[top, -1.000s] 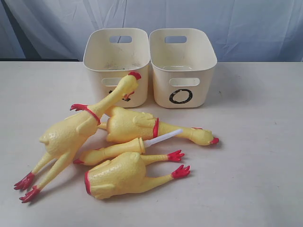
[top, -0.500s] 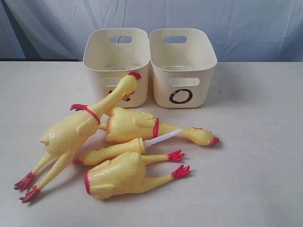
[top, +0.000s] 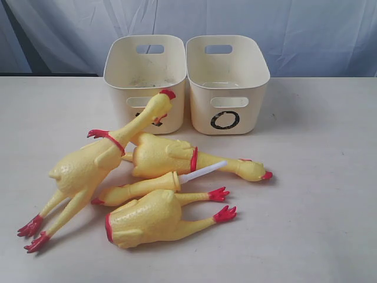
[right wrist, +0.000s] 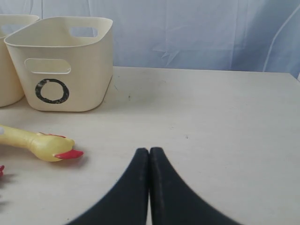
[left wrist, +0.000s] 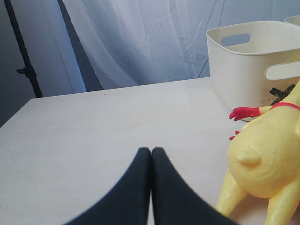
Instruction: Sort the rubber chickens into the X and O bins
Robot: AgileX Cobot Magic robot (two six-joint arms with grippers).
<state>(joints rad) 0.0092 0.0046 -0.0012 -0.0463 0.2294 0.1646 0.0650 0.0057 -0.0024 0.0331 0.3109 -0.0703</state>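
Right of the O bin (top: 250,103), table (top: 321,177) lies open

Ext view: bright, even, diffuse light, looks overhead; cool blue cast off curtain (top: 294,35). Soft short shadows under rubber chickens (top: 153,215) on counter (top: 318,206), faint one right of O bin (top: 247,100). No glare, sharp overall; dark patch upper left of frame. Wrist views: left claw (left wrist: 151,149) and right claw (right wrist: 149,149) pure black, no detail, edges soft; bkgd ok.
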